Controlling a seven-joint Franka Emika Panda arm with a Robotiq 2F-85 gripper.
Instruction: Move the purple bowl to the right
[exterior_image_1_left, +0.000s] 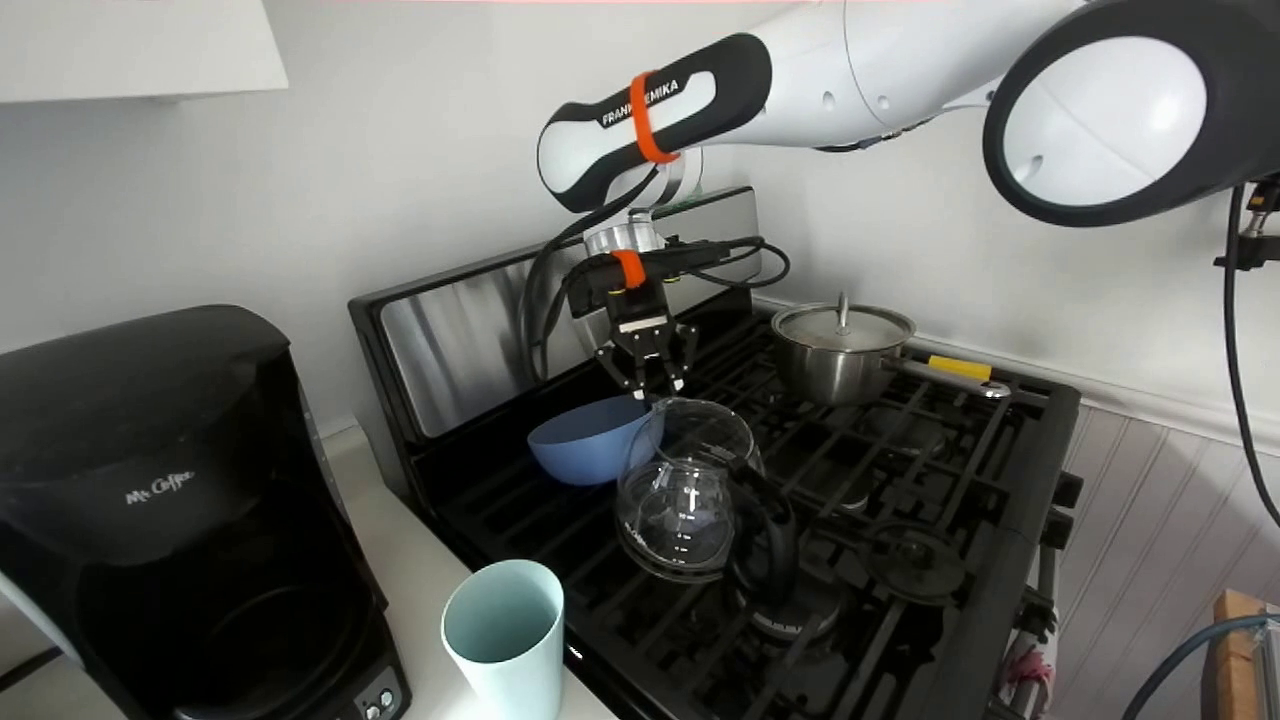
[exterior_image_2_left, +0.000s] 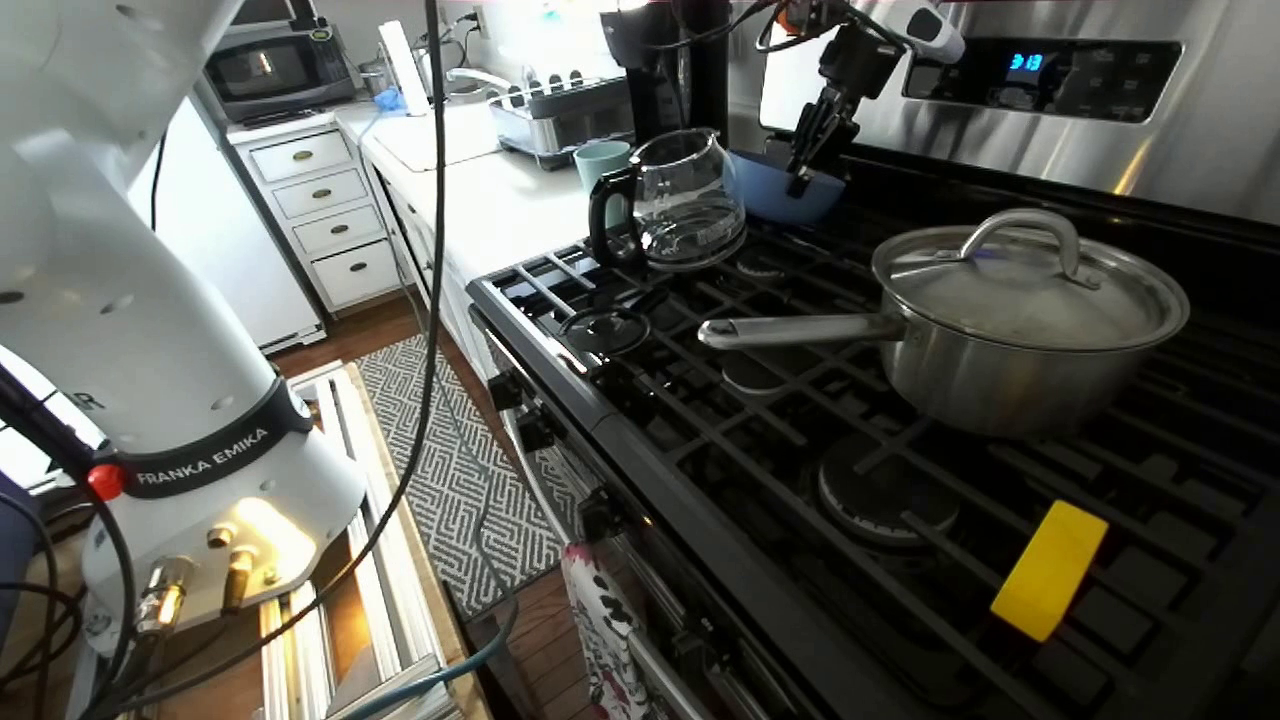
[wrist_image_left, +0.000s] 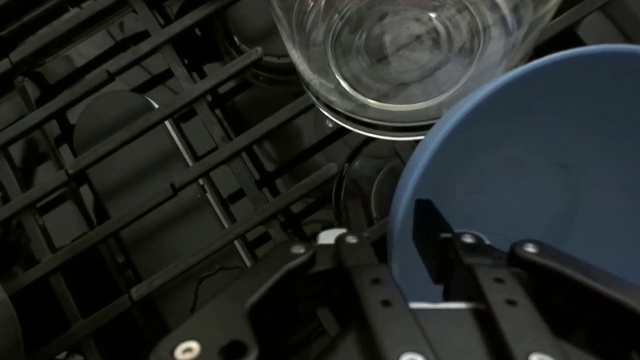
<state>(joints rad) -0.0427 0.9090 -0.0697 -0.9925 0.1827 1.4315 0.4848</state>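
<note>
On the black stove grates (wrist_image_left: 235, 230), bordered by a white counter (exterior_image_2_left: 500, 200), the purple bowl (exterior_image_1_left: 585, 445) is set just beside the glass carafe (exterior_image_1_left: 675, 510), and the pincer (exterior_image_1_left: 659, 389) is held unclenched at the bowl's rim.

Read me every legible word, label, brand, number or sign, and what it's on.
"FRANKA EMIKA": black collar of the white robot arm; repeated further along, partly covered by an orange band.
"R", after unreadable lettering: same arm.
"Mr. Coffee": black coffee maker.
"3:13": blue digits on the black rectangular stove panel.
Too small or blurred: markings on the clear glass carafe and elsewhere on that panel.
</note>
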